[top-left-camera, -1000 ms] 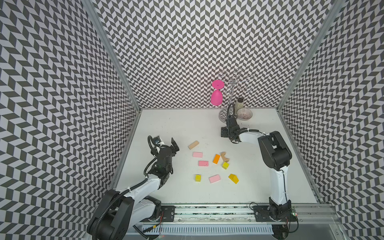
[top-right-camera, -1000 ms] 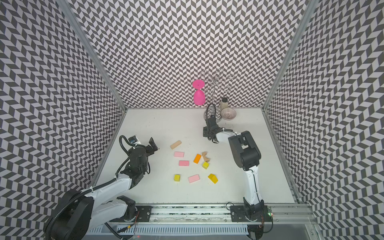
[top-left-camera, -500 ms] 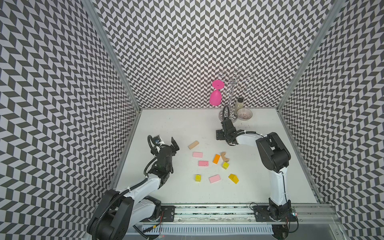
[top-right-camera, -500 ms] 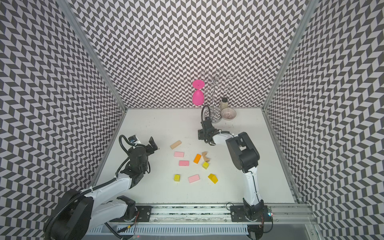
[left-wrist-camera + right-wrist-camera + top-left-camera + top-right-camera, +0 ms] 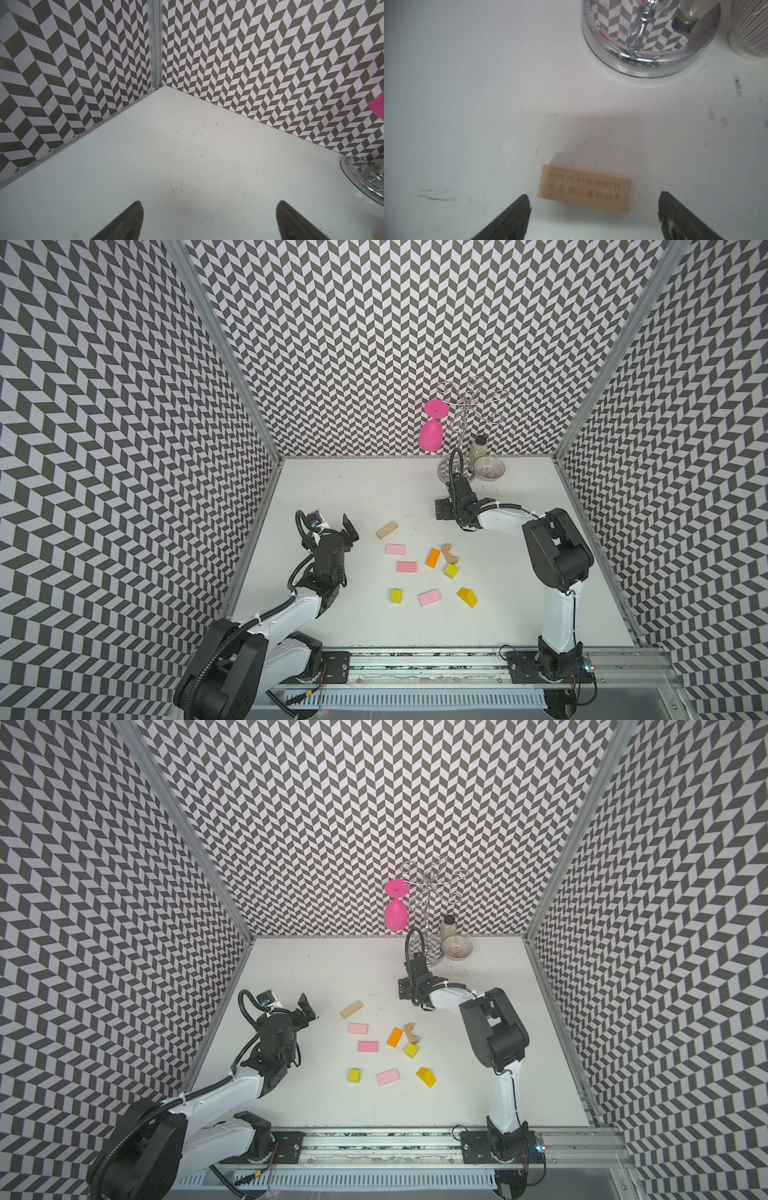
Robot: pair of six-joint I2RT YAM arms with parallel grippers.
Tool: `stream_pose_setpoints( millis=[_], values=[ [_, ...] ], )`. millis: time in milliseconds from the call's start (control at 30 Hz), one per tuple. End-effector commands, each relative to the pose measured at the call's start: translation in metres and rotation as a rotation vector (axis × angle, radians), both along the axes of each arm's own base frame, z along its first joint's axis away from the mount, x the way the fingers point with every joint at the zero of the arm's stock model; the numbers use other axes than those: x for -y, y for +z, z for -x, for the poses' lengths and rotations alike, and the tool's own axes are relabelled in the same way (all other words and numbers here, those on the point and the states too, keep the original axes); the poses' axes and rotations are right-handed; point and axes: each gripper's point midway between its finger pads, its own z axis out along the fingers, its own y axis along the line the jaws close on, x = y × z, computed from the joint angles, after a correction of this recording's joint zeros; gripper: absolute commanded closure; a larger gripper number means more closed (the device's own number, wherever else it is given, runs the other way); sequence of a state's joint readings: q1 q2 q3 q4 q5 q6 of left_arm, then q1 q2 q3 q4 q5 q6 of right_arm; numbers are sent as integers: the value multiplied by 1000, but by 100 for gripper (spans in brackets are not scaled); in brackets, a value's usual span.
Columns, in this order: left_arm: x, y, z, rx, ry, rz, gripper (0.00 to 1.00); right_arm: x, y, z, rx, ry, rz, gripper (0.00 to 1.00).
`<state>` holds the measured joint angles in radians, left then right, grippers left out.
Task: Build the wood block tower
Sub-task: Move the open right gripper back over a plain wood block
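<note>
right jaws apart over a tan block [image 5: 584, 189] lying far back on the worktop [image 5: 467, 104] by the chrome stand [image 5: 648, 58]; left jaws apart, empty. closing crooked could skid it into the stand.

Blocks [image 5: 406, 567] litter mid-table; chrome stand [image 5: 455, 470] crowds the back

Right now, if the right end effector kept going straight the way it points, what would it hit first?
The right end effector would most likely meet the tan block, lying flat on the table just ahead between its open fingers. The chrome stand base comes only after; depth is hard to judge.
</note>
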<state>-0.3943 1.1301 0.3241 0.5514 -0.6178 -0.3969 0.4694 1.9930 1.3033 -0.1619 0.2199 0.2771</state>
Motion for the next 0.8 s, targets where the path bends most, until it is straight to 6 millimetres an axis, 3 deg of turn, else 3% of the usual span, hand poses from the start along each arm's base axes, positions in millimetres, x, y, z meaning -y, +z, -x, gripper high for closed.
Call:
stream_pose_setpoints(
  millis=[0, 167, 300, 367, 567, 700, 767],
  values=[
    [1, 10, -2, 19, 12, -18, 0, -2, 42, 6, 81, -2, -10, 5],
    [3, 11, 2, 33, 8, -26, 0, -25, 74, 34, 171, 62, -39, 3],
    [6, 12, 1, 37, -10, -28, 0, -68, 82, 61, 221, 201, -59, 2],
    [7, 11, -1, 31, -16, -33, 0, -81, 85, 66, 234, 219, -48, 2],
    [5, 10, 0, 31, -10, -28, 0, -97, 144, 35, 364, 158, -109, 0],
    [0, 10, 3, 38, 0, -6, 0, -122, 168, 17, 418, 203, -171, 0],
    [-1, 10, 3, 40, 4, -4, 0, -122, 167, 5, 431, 182, -112, 1]
  ],
)
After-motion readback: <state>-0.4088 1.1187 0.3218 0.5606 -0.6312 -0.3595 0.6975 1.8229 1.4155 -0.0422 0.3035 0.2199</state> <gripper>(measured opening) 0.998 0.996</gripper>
